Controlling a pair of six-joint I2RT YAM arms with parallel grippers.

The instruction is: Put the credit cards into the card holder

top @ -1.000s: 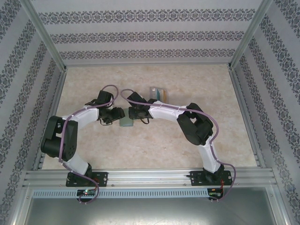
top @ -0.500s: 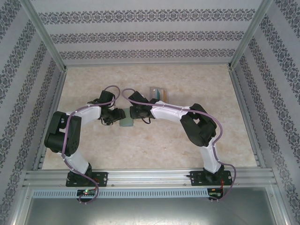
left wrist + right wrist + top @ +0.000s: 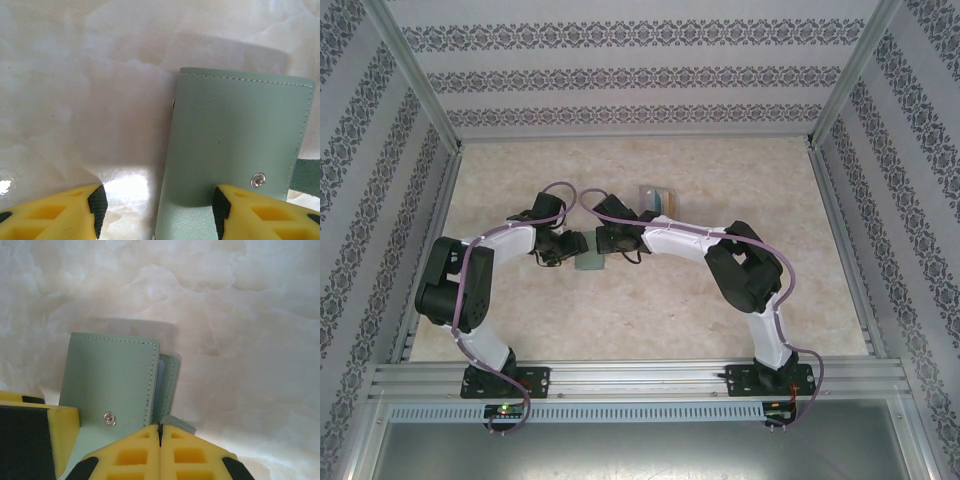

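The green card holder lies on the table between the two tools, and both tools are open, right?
Not quite. The right tool is shut, its jaws pressed together right by the card holder, as the right wrist view shows. The left tool is open, and the green card holder does lie on the table between the two.

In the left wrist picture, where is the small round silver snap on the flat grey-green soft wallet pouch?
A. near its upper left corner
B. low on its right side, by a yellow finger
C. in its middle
B: the silver snap sits low on the right side of the wallet pouch, just above one yellow finger of the open left gripper.
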